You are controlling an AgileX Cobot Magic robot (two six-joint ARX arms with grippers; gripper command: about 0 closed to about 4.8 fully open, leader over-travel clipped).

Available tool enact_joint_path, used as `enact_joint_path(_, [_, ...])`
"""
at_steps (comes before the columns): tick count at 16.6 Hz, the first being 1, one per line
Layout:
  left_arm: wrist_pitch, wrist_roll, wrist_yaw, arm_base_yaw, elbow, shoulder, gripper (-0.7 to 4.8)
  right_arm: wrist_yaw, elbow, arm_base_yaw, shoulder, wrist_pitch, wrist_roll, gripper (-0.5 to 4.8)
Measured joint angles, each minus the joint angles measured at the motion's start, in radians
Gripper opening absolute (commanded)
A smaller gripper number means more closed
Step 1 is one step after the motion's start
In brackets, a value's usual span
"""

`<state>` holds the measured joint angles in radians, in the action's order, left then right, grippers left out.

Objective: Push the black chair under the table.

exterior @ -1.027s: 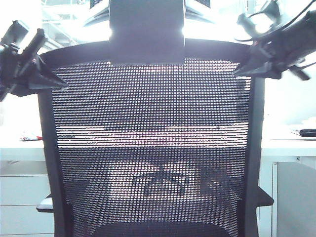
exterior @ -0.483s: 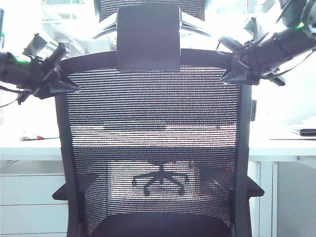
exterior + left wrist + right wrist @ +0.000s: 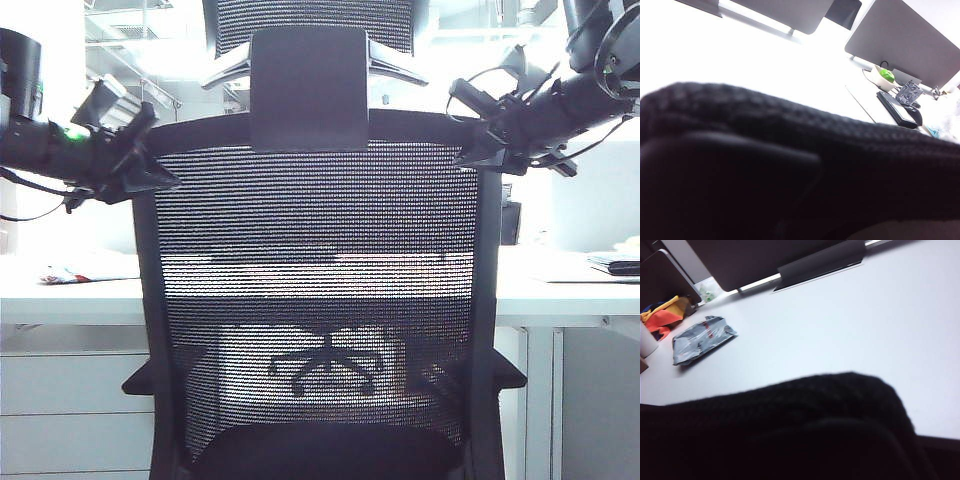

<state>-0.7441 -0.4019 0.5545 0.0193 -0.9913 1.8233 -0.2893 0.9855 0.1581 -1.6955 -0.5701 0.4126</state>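
Exterior view: my left gripper [image 3: 150, 172] and right gripper [image 3: 470, 152] press the top corners of the black chair [image 3: 320, 300], which faces the bench [image 3: 560, 290]; its seat seems short of the edge, so pushing remains. Left wrist view: chair mesh [image 3: 790, 150] fills the lower half of the frame; finger state unreadable. Right wrist view: mesh [image 3: 790, 430] covers only the lower part; fingers unseen.
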Motion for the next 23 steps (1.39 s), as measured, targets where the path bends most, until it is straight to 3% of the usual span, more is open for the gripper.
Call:
enact_joint_path(7, [0.006,0.011,-0.032,0.000,-0.123,0.074,-0.06,-0.010,0.190,-0.005,-0.142,0.040,-0.007,-0.06])
enact_joint_path(10, [-0.001,0.070,-0.044,0.000,-0.127,0.080,-0.06,-0.005,0.251,-0.010,-0.190,0.048,-0.007,-0.06])
enact_joint_path(17, [0.048,0.069,-0.034,0.020,-0.315,0.210,-0.06,-0.004,0.254,-0.006,-0.190,0.054,-0.015,-0.06])
enact_joint_path(23, [0.085,0.058,0.001,0.027,-0.342,0.212,-0.06,0.000,0.260,-0.008,-0.203,0.038,-0.020,-0.06])
